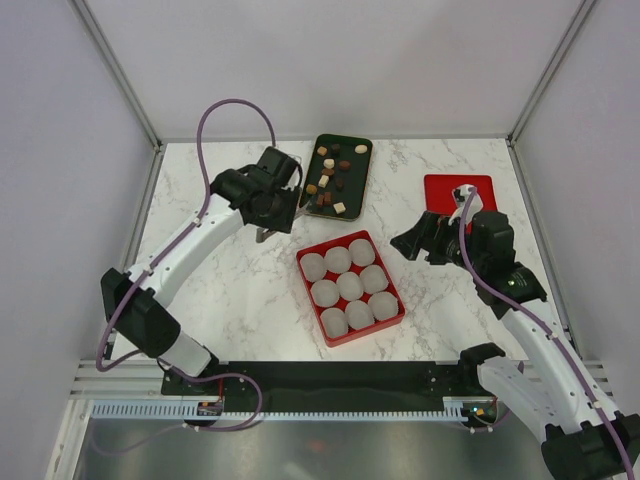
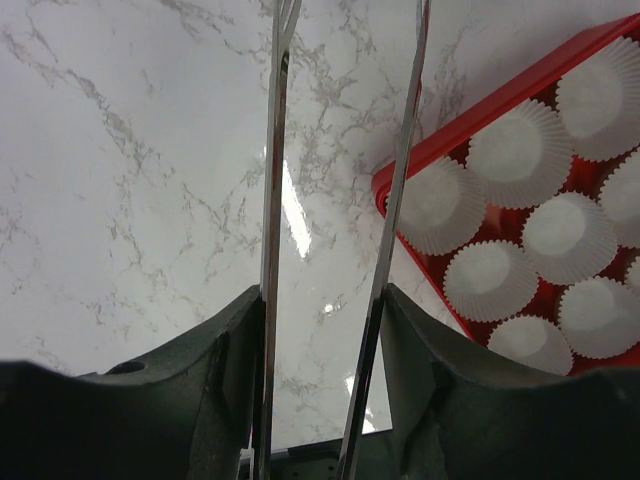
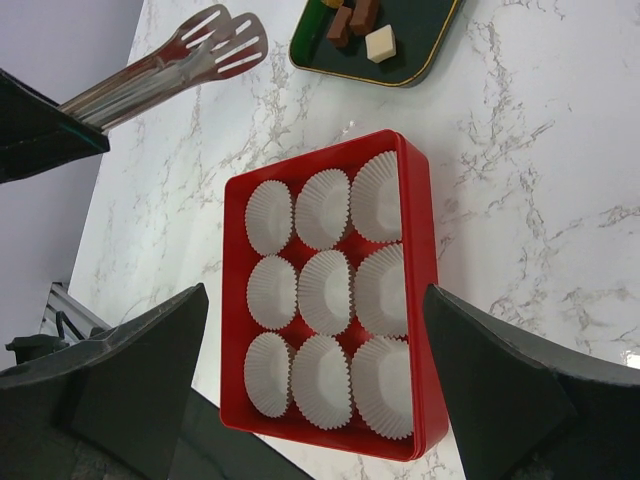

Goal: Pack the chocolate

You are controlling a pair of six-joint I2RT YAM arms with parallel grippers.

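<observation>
Chocolate [image 1: 324, 181] lies loose on the tray [image 1: 355, 180], beside the box [image 3: 420, 300] of empty cups [image 3: 325, 290]; the left gripper [image 2: 322, 340], clamped on tongs [image 2: 272, 200], could pinch a tiny piece askew and drop it, right gripper [image 3: 315, 300] gaping idle.

Top view looks down from behind; wrist views peer close past left pincer [image 2: 322, 300] with tongs [image 2: 272, 200] and right pincer [image 3: 310, 295], sharing red box [image 3: 428, 300].

A red box [image 1: 372, 330] holding 9 white paper cups [image 1: 349, 286] sits beside a dark tray [image 1: 356, 172], metal tongs [image 3: 150, 80] nearby.
</observation>
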